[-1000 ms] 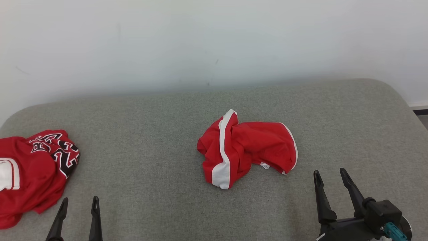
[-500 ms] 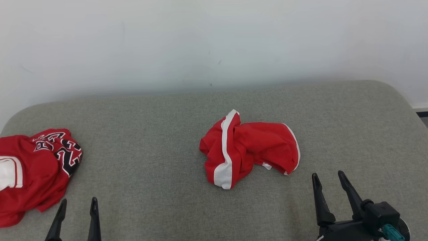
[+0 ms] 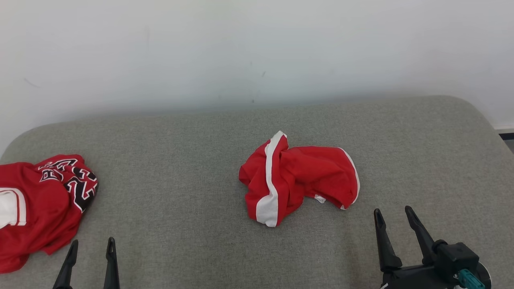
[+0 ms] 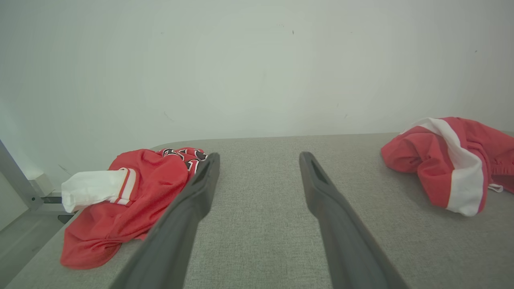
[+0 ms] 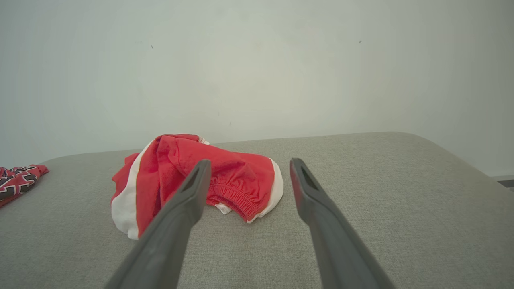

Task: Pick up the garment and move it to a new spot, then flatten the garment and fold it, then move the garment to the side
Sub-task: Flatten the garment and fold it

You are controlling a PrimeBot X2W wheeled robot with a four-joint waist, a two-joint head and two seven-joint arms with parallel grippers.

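The garment [image 3: 305, 176] is a crumpled red piece with white stripes, lying in a heap in the middle of the grey padded surface [image 3: 180, 160]. The right wrist view shows the garment [image 5: 241, 176] just beyond my right gripper [image 5: 249, 161], whose fingers stand apart with nothing between them. In the head view that right gripper [image 3: 392, 209] sits near and to the right of the heap, not touching it. My left gripper [image 3: 92, 241] is open at the lower left, far from the garment [image 4: 441, 160], which lies to the right of the left gripper [image 4: 259, 155] in its own view.
A second red piece, a jersey [image 3: 44, 200] with black and white lettering, lies bunched at the surface's left edge, beside my left gripper; the jersey [image 4: 140, 188] has a white part hanging toward the edge. A pale wall [image 3: 257, 52] backs the surface.
The whole head picture has shifted slightly, so the camera moved. Both grippers sit a touch lower in it and stay open. The garment and the jersey lie as before.
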